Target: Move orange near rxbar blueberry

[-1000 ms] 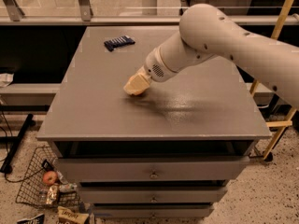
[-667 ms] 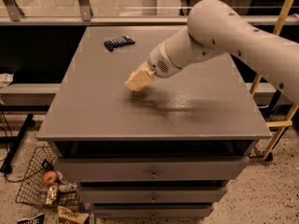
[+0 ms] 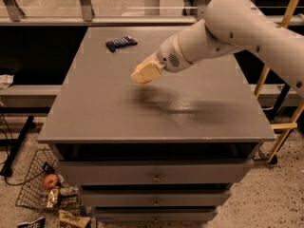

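Observation:
The rxbar blueberry, a flat dark navy bar with pale stripes, lies near the back left of the grey table top. My gripper hangs over the middle of the table, in front and to the right of the bar. Its cream fingers are shut on the orange, of which only slivers of orange skin show between and below them. The orange is held just above the table surface, with a dark shadow beneath it.
The table is a cabinet with drawers below the front edge. A wire basket on the floor at lower left holds a red apple and snack packets. A wooden frame stands to the right. A rail runs behind.
My gripper with the orange has moved a little towards the back of the table, closer to the bar. The bar has not moved.

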